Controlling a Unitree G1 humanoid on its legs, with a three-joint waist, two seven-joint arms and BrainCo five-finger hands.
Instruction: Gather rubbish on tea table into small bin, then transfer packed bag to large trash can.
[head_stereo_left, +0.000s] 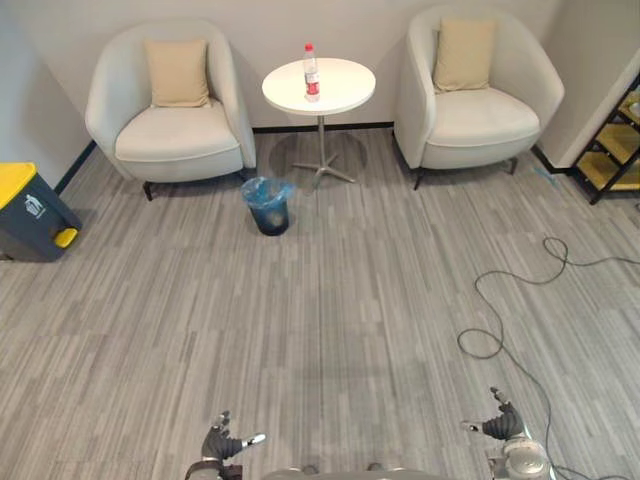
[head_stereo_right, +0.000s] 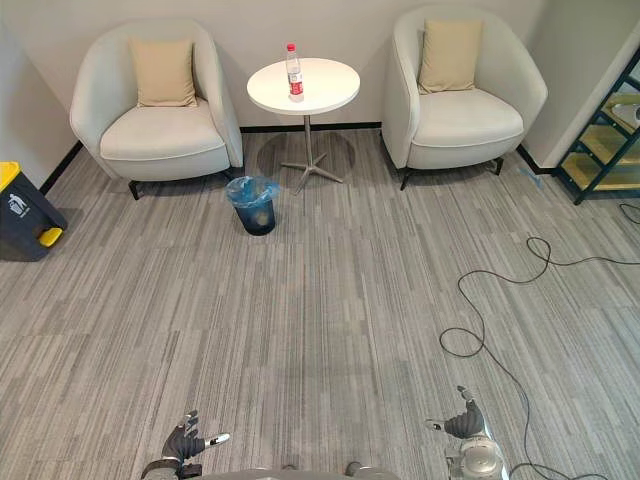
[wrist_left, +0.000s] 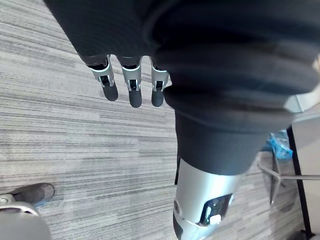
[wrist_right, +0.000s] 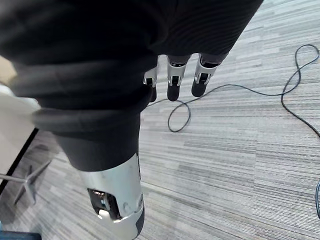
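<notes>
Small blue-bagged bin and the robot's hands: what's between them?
Only bare grey striped floor, from left hand and right hand to the small bin; left eye view.

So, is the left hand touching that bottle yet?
Apart. In the left eye view the bottle stands on the far round table, while the left hand hangs near the robot, floor between.

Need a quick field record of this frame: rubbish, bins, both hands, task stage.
rubbish: one bottle, upright on the tea table
small bin: blue-lined, on the floor beside the table's foot
large trash can: yellow lid, on the floor far to the robot's left
left hand: open, empty
right hand: open, empty
stage: nothing picked up yet
</notes>
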